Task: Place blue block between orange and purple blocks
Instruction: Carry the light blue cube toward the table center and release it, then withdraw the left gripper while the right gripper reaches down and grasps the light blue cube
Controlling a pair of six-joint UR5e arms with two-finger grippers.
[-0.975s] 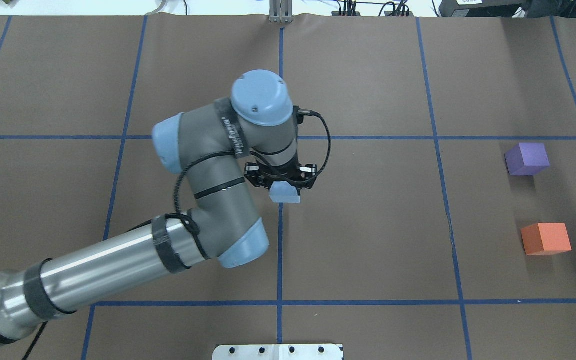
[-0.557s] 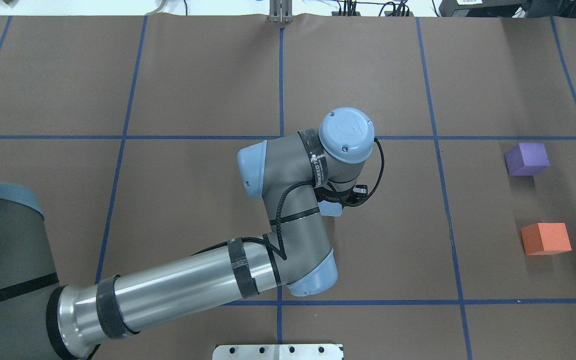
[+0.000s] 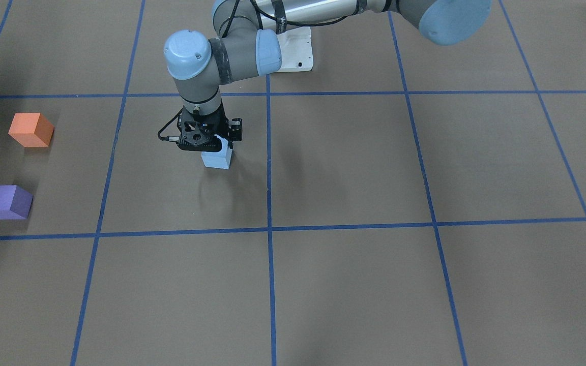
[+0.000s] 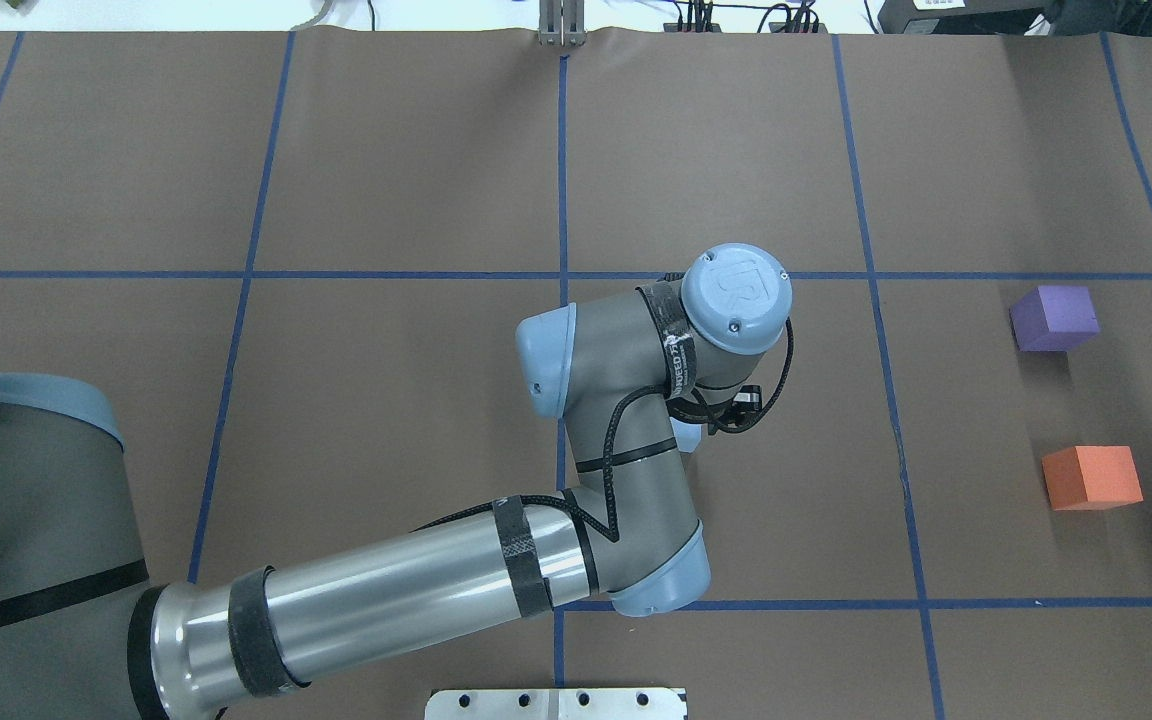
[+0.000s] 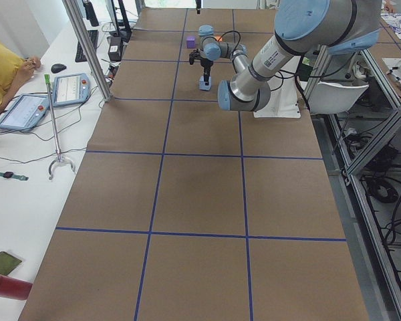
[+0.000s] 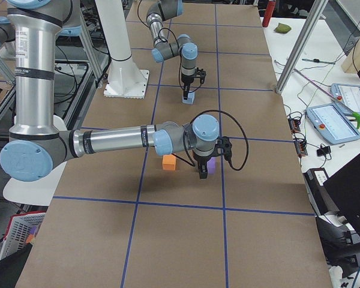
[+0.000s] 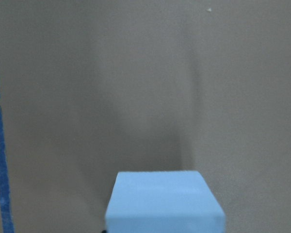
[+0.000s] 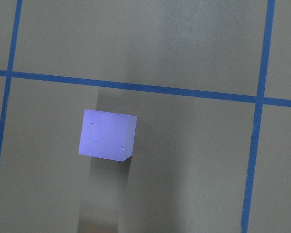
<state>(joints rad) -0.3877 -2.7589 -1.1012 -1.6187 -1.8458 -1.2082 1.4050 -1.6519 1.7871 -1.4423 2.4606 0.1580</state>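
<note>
Releasing the blue block (image 3: 216, 159), the left gripper (image 3: 215, 150) is opening its fingers around it over the worktop (image 3: 374, 168), well apart from the orange block (image 3: 30, 129). The purple block (image 3: 6, 202) is sitting near that orange block. The right gripper (image 6: 202, 173) is showing only from the side, so I cannot tell its fingers' state.

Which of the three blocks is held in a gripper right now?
None; the blue block is being released by the left gripper near the middle of the table. The orange block and purple block rest on the table, off to one side.
</note>
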